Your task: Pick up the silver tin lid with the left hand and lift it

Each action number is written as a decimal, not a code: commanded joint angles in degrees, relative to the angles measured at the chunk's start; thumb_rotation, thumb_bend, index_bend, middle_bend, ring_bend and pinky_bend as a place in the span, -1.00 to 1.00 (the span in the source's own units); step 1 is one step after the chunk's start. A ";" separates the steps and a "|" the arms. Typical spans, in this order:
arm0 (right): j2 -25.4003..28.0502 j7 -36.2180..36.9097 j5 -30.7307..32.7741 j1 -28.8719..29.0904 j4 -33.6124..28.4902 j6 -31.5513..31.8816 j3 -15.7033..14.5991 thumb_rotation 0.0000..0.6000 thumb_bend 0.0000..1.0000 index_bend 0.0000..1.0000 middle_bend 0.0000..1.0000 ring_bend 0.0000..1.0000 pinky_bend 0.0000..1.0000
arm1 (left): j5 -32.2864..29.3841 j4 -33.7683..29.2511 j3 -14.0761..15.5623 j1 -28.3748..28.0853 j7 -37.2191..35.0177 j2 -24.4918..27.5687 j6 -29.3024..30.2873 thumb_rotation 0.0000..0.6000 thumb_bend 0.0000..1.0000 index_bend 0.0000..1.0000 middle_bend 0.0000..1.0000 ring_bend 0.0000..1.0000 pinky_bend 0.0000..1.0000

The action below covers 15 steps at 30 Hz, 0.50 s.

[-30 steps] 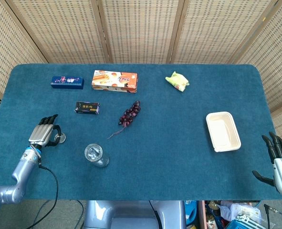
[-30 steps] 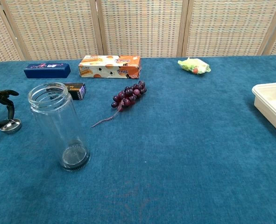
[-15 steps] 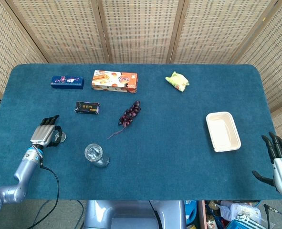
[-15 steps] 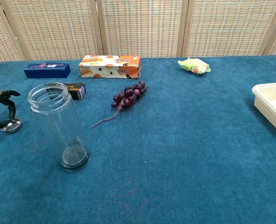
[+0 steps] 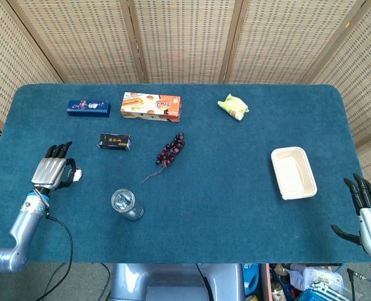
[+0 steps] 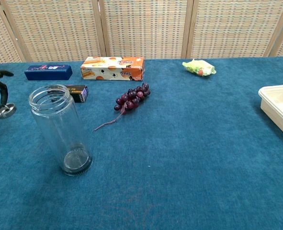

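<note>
Table (image 5: pixel 235 207) with blue cloth carries everything, wicker screen (image 5: pixel 185 37) behind the far edge. Orange box (image 5: pixel 150 106) lies near the far edge, left of centre, with the blue box (image 5: pixel 88 108) just beside it toward the far left corner. White tray (image 5: pixel 293 172) sits near the right edge, about midway front to back. Glass jar (image 6: pixel 61 128) stands upright and lidless near the front edge, left of centre. Grapes (image 5: pixel 171 149) lie between the jar and the orange box, stem pointing toward the front. Green packet (image 5: pixel 233 106) rests near the far edge, right of centre. Small black box (image 5: pixel 115 141) lies between the blue box and the jar.

Left hand (image 5: pixel 52 170) is near the left edge, pointing nearly level, with the lid (image 6: pixel 5 111) pinched from the side between thumb and fingers. In the chest view the lid hangs clear of the cloth, tilted a little. Only fingertips of that hand show in the chest view, at the frame edge.

Right hand (image 5: pixel 368 210) is off the front right corner, fingers spread and straight, holding nothing.
</note>
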 commanded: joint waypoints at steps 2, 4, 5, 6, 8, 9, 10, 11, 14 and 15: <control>0.04 0.08 -0.10 -0.03 -0.07 0.10 -0.03 1.00 -1.00 -0.87 -1.00 -1.00 -1.00 | 5.05 -10.62 -0.22 1.01 3.14 6.63 6.13 1.00 -0.04 0.18 -1.00 -1.00 -1.00; 0.04 0.05 -0.16 -0.06 -0.12 0.22 0.00 1.00 -1.00 -0.87 -1.00 -1.00 -1.00 | 6.90 -14.38 -0.20 1.08 4.02 8.99 7.48 1.00 -0.04 0.18 -1.00 -1.00 -1.00; 0.06 0.06 -0.18 -0.10 -0.19 0.31 -0.01 1.00 -1.00 -0.87 -1.00 -1.00 -1.00 | 8.54 -17.26 -0.32 1.10 4.52 10.56 8.71 1.00 -0.04 0.18 -1.00 -1.00 -1.00; 0.06 0.06 -0.19 -0.11 -0.20 0.34 -0.01 1.00 -1.00 -0.87 -1.00 -1.00 -1.00 | 8.93 -18.41 -0.29 1.19 4.71 11.24 9.02 1.00 -0.04 0.18 -1.00 -1.00 -1.00; 0.08 0.06 -0.21 -0.16 -0.20 0.43 -0.03 1.00 -1.00 -0.87 -1.00 -1.00 -1.00 | 10.57 -21.54 -0.44 1.25 5.37 13.05 10.24 1.00 -0.04 0.18 -1.00 -1.00 -1.00; 0.08 0.06 -0.22 -0.18 -0.21 0.44 -0.04 1.00 -1.00 -0.87 -1.00 -1.00 -1.00 | 11.23 -22.76 -0.52 1.28 5.79 13.76 10.79 1.00 -0.04 0.18 -1.00 -1.00 -1.00; 0.07 0.06 -0.22 -0.18 -0.23 0.45 -0.04 1.00 -1.00 -0.87 -1.00 -1.00 -1.00 | 11.82 -24.00 -0.61 1.30 6.20 14.43 11.27 1.00 -0.04 0.18 -1.00 -1.00 -1.00; 0.07 0.07 -0.22 -0.19 -0.24 0.47 -0.04 1.00 -1.00 -0.87 -1.00 -1.00 -1.00 | 12.32 -25.27 -0.70 1.29 6.52 15.09 11.62 1.00 -0.04 0.18 -1.00 -1.00 -1.00; 0.12 0.09 -0.23 -0.21 -0.29 0.52 -0.03 1.00 -1.00 -0.87 -1.00 -1.00 -1.00 | 14.06 -31.38 -0.77 1.04 6.55 18.20 11.61 1.00 -0.04 0.18 -1.00 -1.00 -1.00; 0.15 0.10 -0.23 -0.22 -0.31 0.54 -0.02 1.00 -1.00 -0.87 -1.00 -1.00 -1.00 | 14.55 -33.20 -0.74 0.86 6.28 19.21 11.23 1.00 -0.04 0.18 -1.00 -1.00 -1.00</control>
